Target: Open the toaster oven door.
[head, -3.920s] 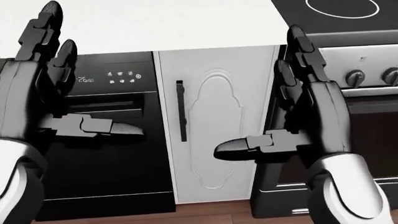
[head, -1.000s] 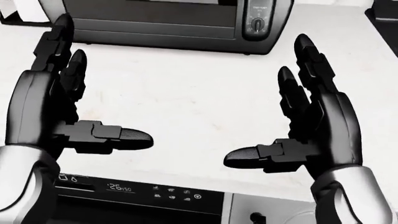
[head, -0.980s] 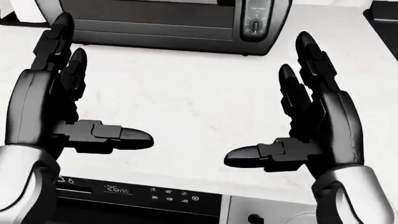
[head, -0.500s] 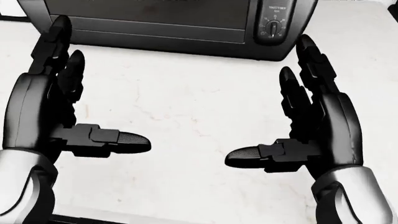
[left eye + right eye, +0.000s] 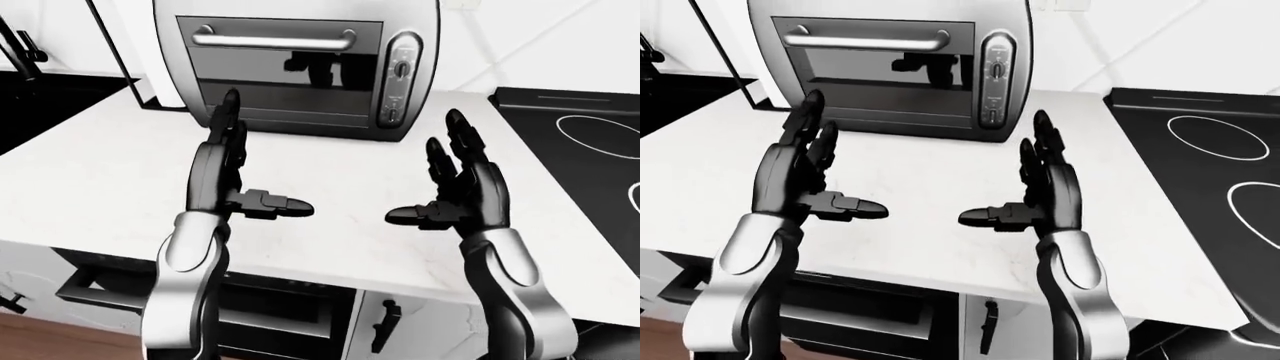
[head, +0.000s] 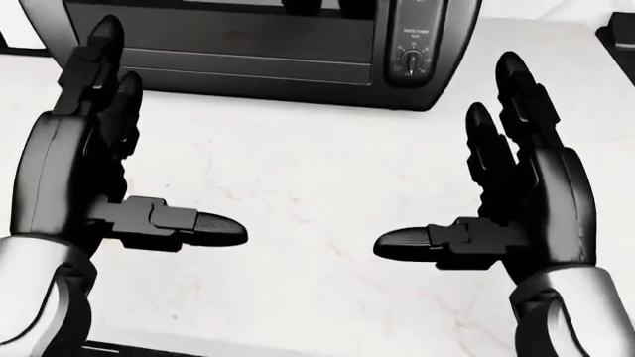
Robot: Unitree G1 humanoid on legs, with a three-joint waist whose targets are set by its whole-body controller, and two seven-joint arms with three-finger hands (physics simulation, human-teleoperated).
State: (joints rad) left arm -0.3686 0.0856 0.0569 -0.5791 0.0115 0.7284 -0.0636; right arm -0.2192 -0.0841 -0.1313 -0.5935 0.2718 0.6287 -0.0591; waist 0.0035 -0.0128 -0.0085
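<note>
The big silver toaster oven with a dark glass door [image 5: 290,67] sits at the top of the left-eye view, on the white stone counter [image 5: 100,172]. Its door is shut. A long shiny bar handle [image 5: 275,39] runs across the top of the door. A strip of round knobs [image 5: 400,79] is on the oven's right side.

The left hand [image 5: 225,176] and the right hand [image 5: 462,191] are both wide open. The fingers point up and the thumbs point toward each other. They hold nothing. Both hang over the counter, near the oven but not touching it. The left hand's fingertips [image 5: 232,97] show over the bottom of the door in the picture, but I cannot tell if they are close enough to reach it.

What could go wrong? I think the handle is higher than the hands, so a hand has to go up and in. If it goes too low, it could just bump the glass and push the oven away. If the right hand drifts left, it could hit the knobs. If the door drops down fast, it could bang the other hand waiting under it.

Nothing lies on the counter between the hands and the oven. A flat black stove top with white rings [image 5: 590,142] is on the right. A dark sink with a black tap [image 5: 30,82] is on the left. Both are well apart from the hands.
</note>
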